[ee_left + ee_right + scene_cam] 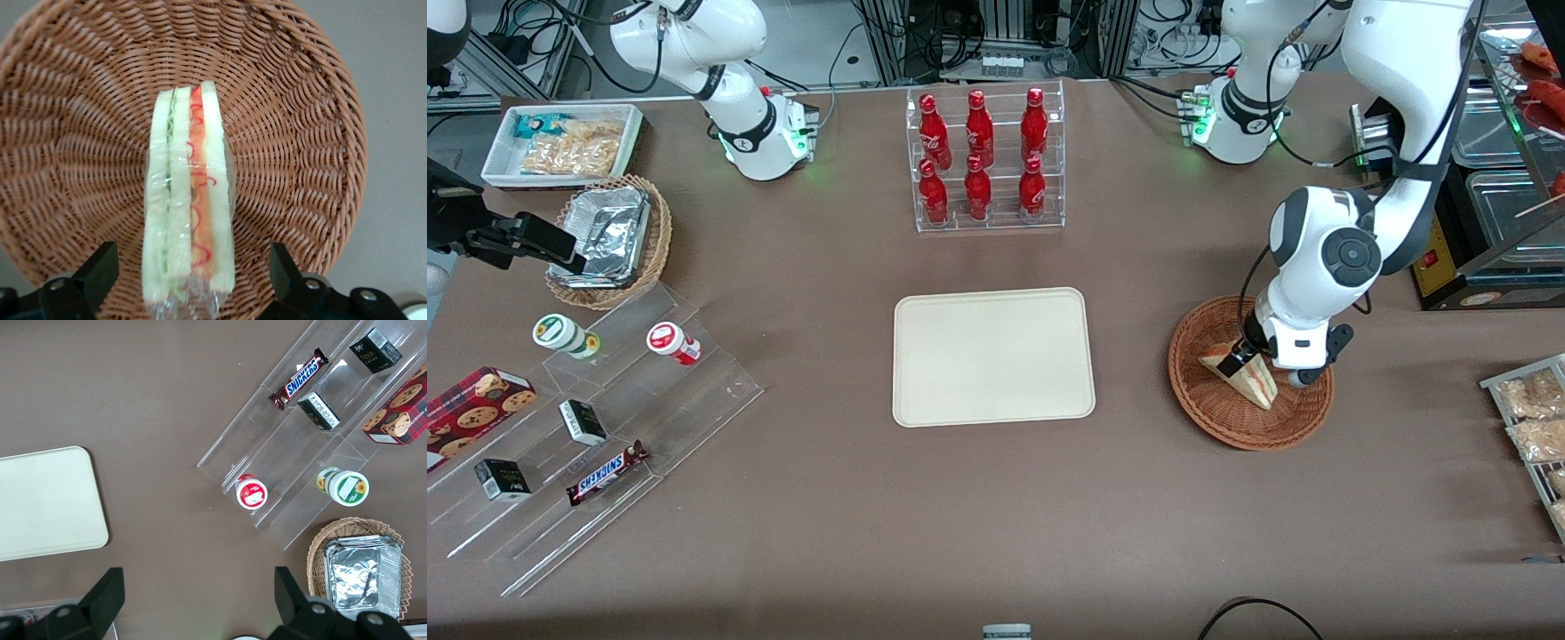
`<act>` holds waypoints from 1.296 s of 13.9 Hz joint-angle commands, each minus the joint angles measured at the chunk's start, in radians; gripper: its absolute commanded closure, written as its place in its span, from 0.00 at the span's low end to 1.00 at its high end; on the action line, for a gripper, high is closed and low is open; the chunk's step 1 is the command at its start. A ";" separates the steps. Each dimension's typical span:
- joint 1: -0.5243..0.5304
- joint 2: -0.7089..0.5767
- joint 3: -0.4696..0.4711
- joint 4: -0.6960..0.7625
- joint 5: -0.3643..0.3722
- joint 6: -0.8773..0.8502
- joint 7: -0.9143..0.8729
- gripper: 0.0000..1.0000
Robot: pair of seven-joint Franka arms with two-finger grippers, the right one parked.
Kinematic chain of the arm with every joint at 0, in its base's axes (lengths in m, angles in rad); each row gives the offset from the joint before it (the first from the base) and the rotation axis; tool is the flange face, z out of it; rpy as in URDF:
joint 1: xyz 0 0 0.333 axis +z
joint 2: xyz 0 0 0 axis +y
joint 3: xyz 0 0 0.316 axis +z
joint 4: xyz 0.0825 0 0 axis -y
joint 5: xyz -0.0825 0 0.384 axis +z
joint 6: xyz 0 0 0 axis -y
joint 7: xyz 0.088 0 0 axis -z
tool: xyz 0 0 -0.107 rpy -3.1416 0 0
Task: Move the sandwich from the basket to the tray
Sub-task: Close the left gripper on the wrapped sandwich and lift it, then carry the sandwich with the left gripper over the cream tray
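A small triangular sandwich wedge of white bread with red-pink and pale green filling (pixel 189 200), wrapped in clear film, is seen standing on edge in a round, shallow, reddish-brown woven wicker basket (pixel 293 133). The basket sits on the brown table toward the working arm's end, well apart from the flat cream-beige rectangular tray with rounded corners (pixel 993 356), which lies at the middle of the table with nothing on it.

The left arm's two-finger gripper (pixel 190 280) is above the basket, its black fingers (pixel 100 270) spread wide, one on each side of the wedge, with a gap left on both sides. Nothing is held yet. The placement reads as a lineup for a pinch across the bread faces, so that the layers would be pressed together rather than pulled apart.

In the front view, the sandwich (pixel 1240 372) is partly hidden by the wrist. Its long axis is seen to run from its broad end under the gripper to a narrowing tip pointing toward the front camera. In the wrist view, the layered cut edge is turned upward, toward the wrist camera, with the stripes running straight between the fingers.
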 commanded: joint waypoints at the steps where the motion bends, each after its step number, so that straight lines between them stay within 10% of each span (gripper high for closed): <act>1: -0.006 0.018 0.001 -0.007 0.005 0.038 -0.022 0.04; 4: -0.006 0.016 0.002 -0.007 0.005 0.035 -0.009 0.75; 5: -0.006 0.015 0.004 -0.007 0.005 0.032 -0.008 0.83; 12: -0.007 -0.119 -0.002 0.152 0.010 -0.332 -0.008 0.84; 18: -0.007 -0.056 -0.229 0.442 0.007 -0.576 -0.002 0.84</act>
